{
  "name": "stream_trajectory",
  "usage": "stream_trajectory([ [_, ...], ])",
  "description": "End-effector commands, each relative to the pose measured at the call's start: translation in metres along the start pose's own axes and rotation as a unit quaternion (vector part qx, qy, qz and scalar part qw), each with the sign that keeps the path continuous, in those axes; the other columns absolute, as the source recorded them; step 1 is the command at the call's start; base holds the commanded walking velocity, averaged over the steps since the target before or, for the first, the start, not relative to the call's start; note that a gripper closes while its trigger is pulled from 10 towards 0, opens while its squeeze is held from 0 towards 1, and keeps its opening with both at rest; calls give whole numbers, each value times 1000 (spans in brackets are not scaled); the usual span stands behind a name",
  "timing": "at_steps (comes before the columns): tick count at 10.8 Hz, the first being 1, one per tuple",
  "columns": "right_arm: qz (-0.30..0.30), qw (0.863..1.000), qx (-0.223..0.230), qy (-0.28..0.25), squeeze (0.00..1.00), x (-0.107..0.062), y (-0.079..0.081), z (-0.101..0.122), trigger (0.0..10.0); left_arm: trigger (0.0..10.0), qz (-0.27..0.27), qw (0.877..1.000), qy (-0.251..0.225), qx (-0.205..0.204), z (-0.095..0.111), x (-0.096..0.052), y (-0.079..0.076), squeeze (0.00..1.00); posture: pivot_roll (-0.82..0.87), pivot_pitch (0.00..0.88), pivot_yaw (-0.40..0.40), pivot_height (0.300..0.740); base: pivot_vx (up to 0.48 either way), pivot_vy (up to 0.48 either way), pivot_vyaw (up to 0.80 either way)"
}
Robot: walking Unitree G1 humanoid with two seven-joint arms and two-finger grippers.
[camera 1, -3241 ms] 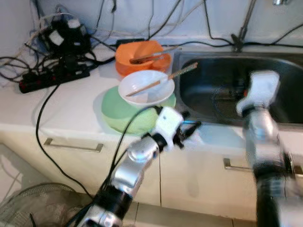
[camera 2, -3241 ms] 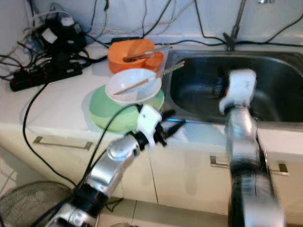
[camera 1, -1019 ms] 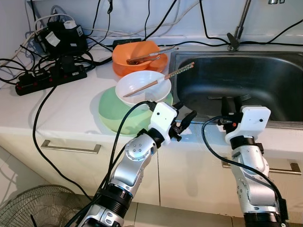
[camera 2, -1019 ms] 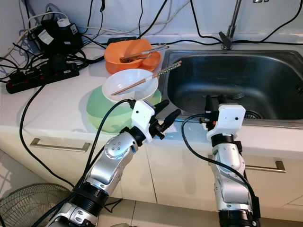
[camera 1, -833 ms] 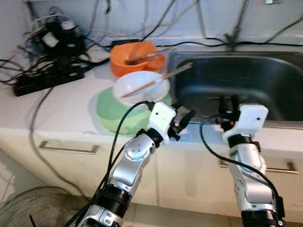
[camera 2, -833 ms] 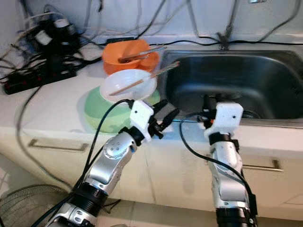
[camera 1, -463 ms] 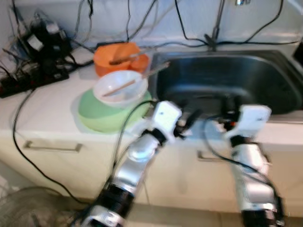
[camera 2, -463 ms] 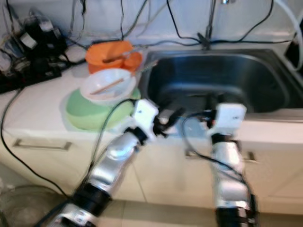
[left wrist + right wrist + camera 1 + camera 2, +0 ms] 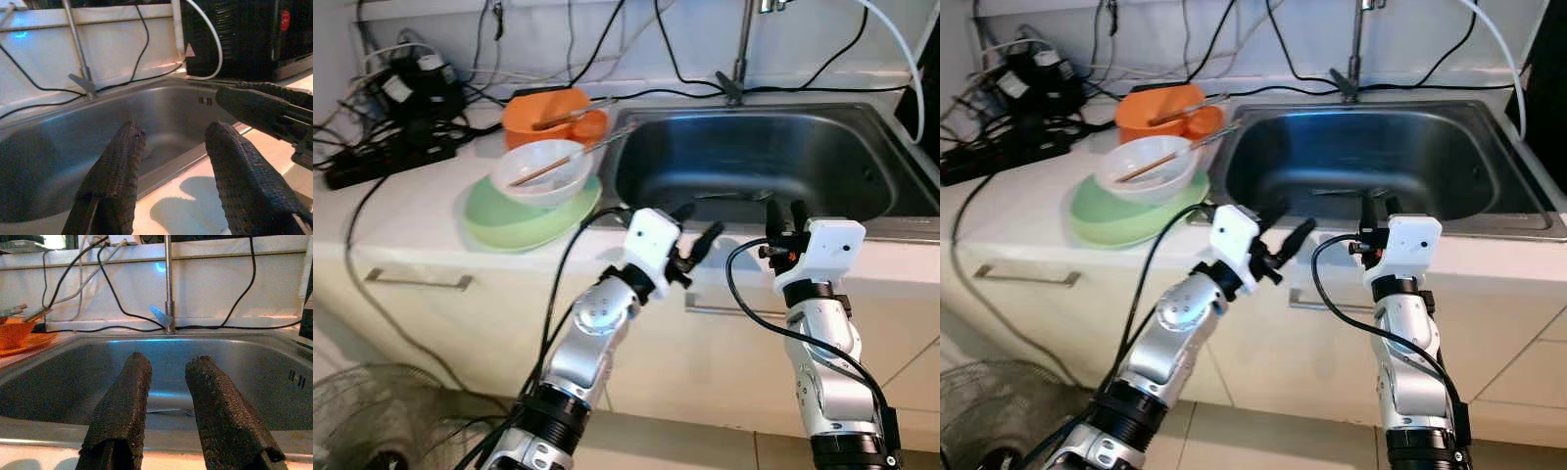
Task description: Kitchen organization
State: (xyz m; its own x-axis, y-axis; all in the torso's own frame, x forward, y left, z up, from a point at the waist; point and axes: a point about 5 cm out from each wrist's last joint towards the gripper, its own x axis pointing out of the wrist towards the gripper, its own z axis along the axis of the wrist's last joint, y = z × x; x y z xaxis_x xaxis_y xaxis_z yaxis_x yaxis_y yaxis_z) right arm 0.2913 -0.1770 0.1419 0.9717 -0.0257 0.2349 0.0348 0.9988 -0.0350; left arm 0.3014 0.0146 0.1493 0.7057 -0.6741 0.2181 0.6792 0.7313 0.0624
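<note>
A white bowl (image 9: 542, 174) with chopsticks (image 9: 570, 159) across it sits on a green plate (image 9: 517, 213), left of the steel sink (image 9: 646, 181). Behind them stands an orange bowl (image 9: 548, 117) with utensils in it. A utensil (image 9: 729, 197) lies on the sink floor. My left gripper (image 9: 695, 227) is open and empty over the front counter edge, at the sink's near left corner. Beside it, my right gripper (image 9: 782, 214) is also open and empty, just above the sink's front rim. Both sets of black fingers (image 9: 120, 406) point into the basin.
A power strip with tangled black cables (image 9: 386, 157) fills the counter's far left. The faucet (image 9: 741, 44) rises behind the sink. A black appliance (image 9: 244, 39) stands to the sink's right. Cabinet drawers with metal handles (image 9: 416, 281) lie below; a fan (image 9: 367, 421) sits on the floor.
The camera has swung to the right, so the sink sits nearer the centre and the dishes further left. Both grippers hold the same open pose at the sink's front edge.
</note>
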Motion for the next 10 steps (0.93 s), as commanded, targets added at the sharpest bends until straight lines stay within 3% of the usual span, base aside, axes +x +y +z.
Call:
stream_trajectory([
  [1,11,1000,2,1,0,2,6,-1,10000,10000,16,1000,4,2,-3,-4,6,0,-19,9,93,740,0,0,0],
  [4,9,1000,-1,14,0,-2,4,-9,10000,10000,35,999,9,0,-8,-12,10,0,-15,14,89,740,0,0,0],
  [10,10,1000,-2,15,0,-3,5,-11,10000,10000,51,999,2,2,-5,-15,15,0,-11,16,89,740,-282,0,0],
])
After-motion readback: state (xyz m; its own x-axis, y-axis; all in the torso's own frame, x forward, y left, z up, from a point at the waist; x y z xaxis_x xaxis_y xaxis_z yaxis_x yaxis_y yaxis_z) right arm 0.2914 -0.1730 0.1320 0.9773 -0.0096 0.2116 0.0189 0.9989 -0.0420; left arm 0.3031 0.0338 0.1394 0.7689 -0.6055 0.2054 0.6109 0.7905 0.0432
